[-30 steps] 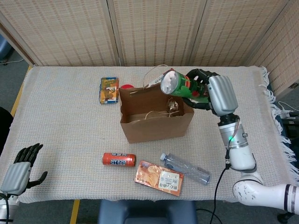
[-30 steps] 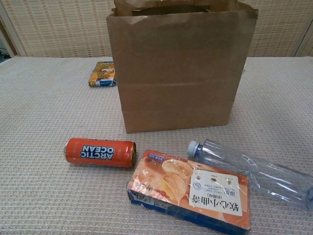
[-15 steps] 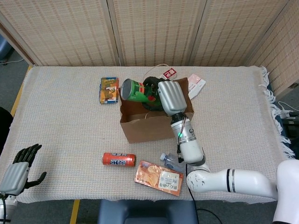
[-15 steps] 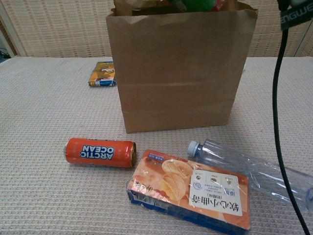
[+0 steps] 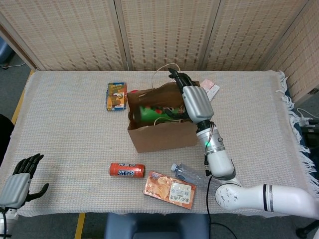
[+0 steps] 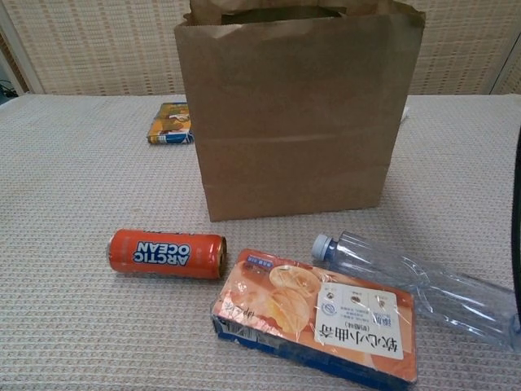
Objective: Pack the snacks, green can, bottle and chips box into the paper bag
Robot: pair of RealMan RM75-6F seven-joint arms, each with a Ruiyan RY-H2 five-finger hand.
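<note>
Right hand (image 5: 195, 102) is over the far right part of the paper bag (image 5: 164, 130), its fingers (image 5: 177, 78) stretched out toward the far rim. It is holding nothing.

Green can (image 5: 149, 113) is inside the bag, lying low at the left of the opening, partly covered by the bag's folded rim and handle string. In the chest view the bag (image 6: 297, 122) stands upright and the can isn't visible.

Left hand (image 5: 20, 180) sits at the near left edge of the surface (image 5: 65, 139), fingers spread apart, holding nothing, well apart from everything.

Outside the bag:
- orange can (image 5: 127, 170), lying on its side, near of the bag; also in the chest view (image 6: 168, 253)
- chips box (image 5: 169, 189), flat, just right of the orange can (image 6: 321, 319)
- bottle (image 5: 185, 173), clear plastic, lying on its side, touching or just beside the chips box's right end, partly behind the right arm; seen fully in the chest view (image 6: 415, 278)
- small snack box (image 5: 116, 96), flat, just left of the bag's far corner (image 6: 170, 123)
- pale snack packet (image 5: 211, 88), far right of the bag, mostly in view beside the right hand
</note>
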